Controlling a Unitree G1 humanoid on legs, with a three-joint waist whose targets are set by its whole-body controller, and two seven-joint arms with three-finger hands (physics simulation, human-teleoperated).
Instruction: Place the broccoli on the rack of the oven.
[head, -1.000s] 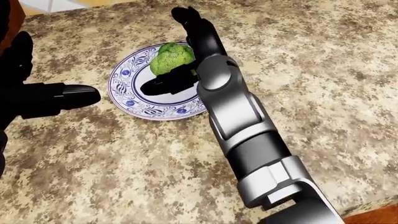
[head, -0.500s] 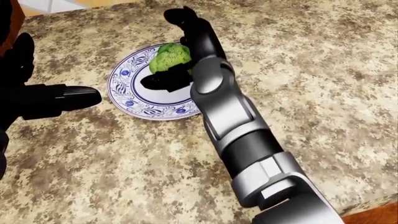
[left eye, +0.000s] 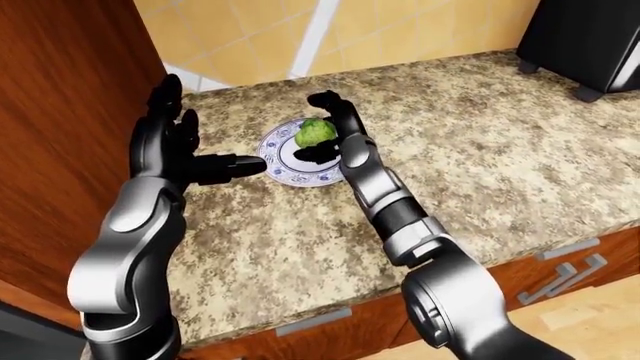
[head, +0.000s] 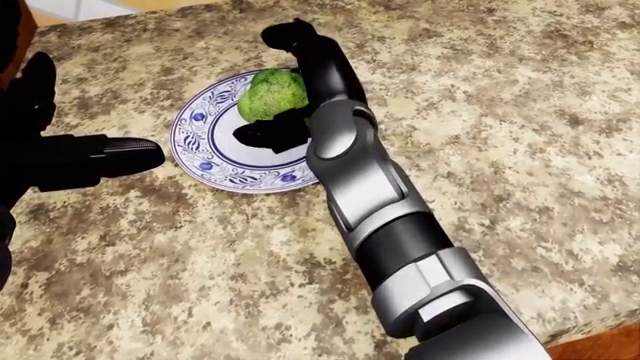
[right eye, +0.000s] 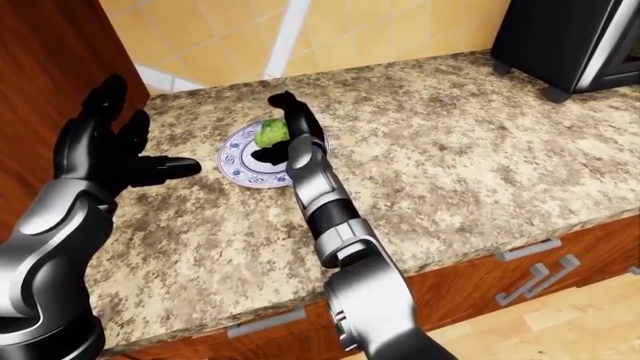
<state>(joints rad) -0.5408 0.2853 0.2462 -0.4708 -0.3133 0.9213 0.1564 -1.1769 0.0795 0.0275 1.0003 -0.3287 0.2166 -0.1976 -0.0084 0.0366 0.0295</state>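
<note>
The head view looks steeply down, close on the countertop (head: 520, 90). Both eye views sit farther off. All three share the plate (left eye: 278, 159).

brightness: even and bright in all three views, no dim corners
shadows: soft dark patch under my right hand (head: 290, 90) on the plate (head: 205, 161)
glare: mild sheen on my forearm shells
focus: sharp throughout, no blur
distortion: none I can see at edges
render: flat simulator shading, countertop (head: 520, 112) texture crisp
</note>
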